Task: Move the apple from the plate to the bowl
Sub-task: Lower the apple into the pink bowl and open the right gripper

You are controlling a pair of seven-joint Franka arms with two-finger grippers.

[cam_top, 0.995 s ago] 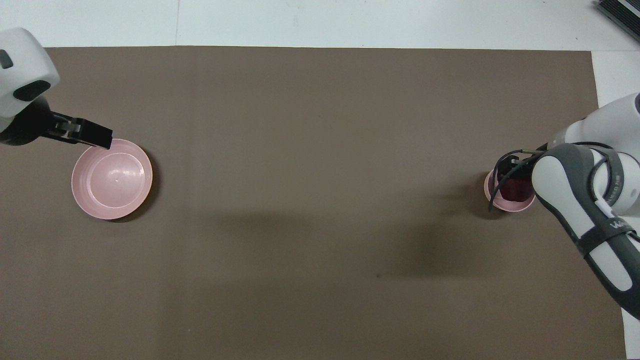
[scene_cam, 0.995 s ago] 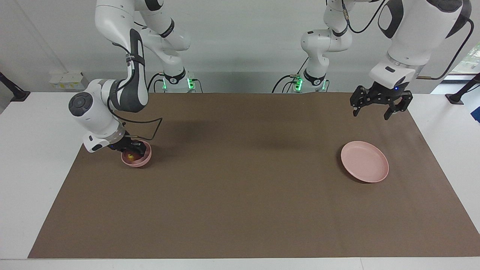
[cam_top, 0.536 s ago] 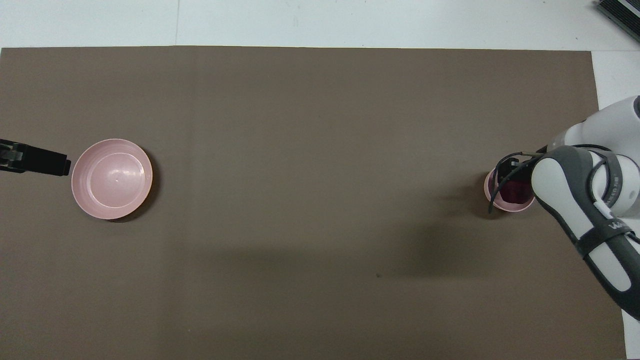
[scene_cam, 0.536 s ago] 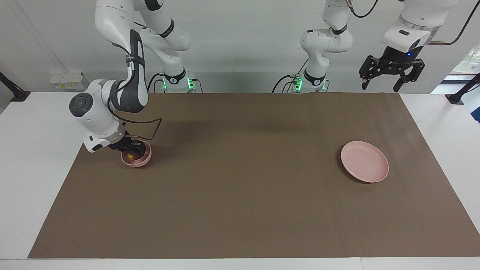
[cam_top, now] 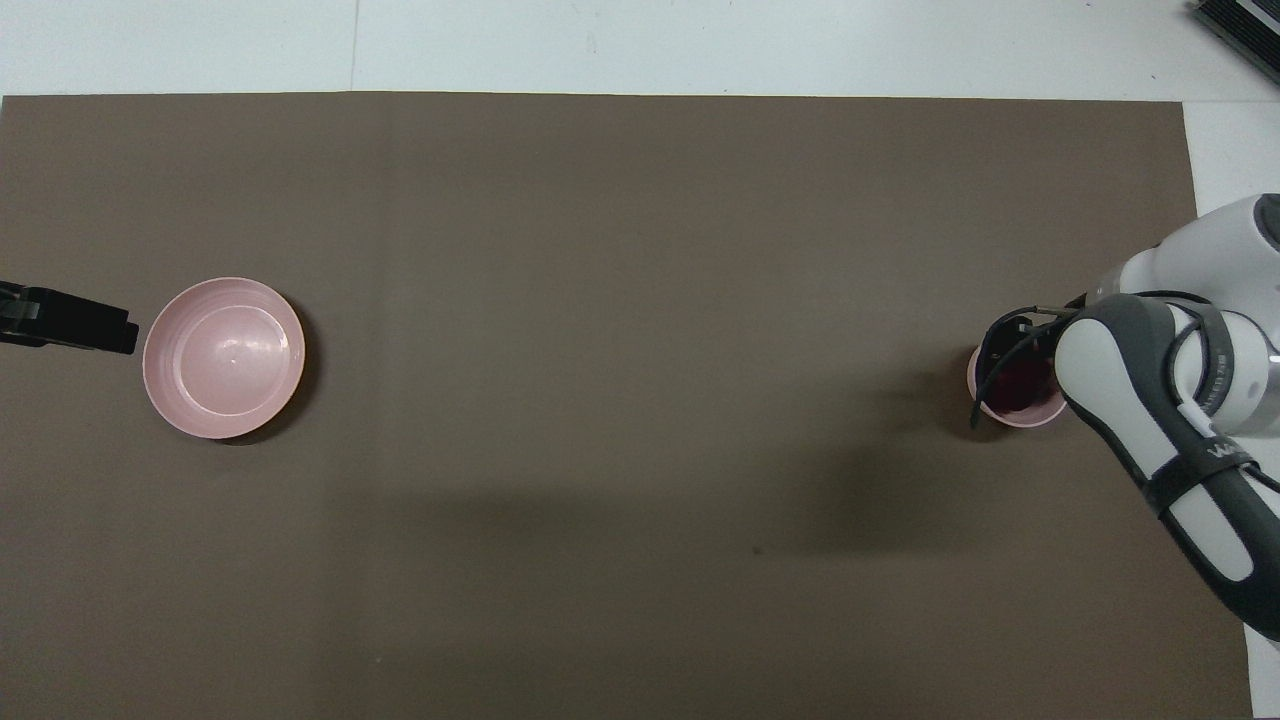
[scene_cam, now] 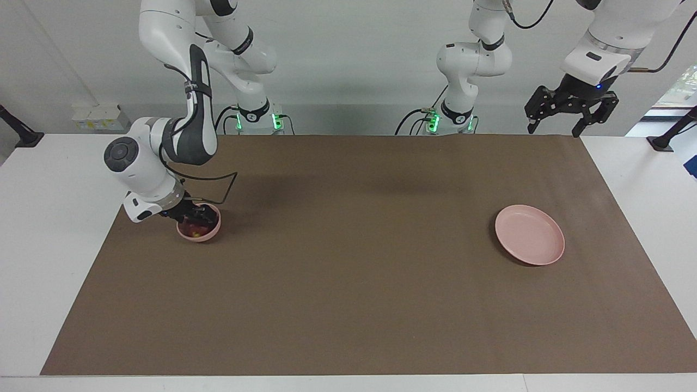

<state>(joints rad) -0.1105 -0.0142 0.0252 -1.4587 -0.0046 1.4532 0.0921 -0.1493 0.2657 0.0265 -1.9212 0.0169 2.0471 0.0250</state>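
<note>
Jaws of your right gripper [scene_cam: 197, 219] sit inside the bowl [scene_cam: 208, 234] around the apple [scene_cam: 194, 227]; whether they pinch it, you cannot tell. Your left gripper [scene_cam: 570, 113] waits with jaws spread, raised near the plate [scene_cam: 529, 235]. Expect a firm, smooth, slippery apple: hold its widest middle.

Apple [scene_cam: 195, 228] in bowl [scene_cam: 209, 234]

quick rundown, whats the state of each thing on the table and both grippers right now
apple: in the bowl
bowl: upright, holds the apple, at the right arm's end
plate: bare, flat on the mat
right gripper: down inside the bowl at the apple
left gripper: open, raised, waiting
</note>
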